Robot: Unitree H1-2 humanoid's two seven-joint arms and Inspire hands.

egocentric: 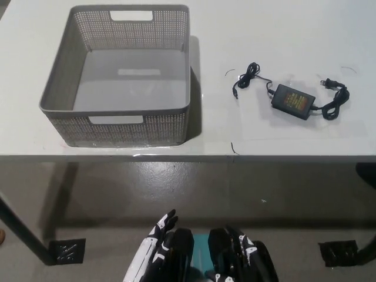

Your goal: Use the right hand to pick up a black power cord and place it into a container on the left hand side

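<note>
Power cord [294, 98] lies right of basket [117, 111]; both hands low — grips seemingly unreadable.

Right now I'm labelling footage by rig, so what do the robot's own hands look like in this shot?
The left robot hand is white with black finger segments and dark gaps between them. The right robot hand is mostly black with small white patches. No cables or printed markings are visible on either.

White table [294, 144] spans the upper frame — below it, grey-green floor [176, 188], dark table legs and shadow
</note>
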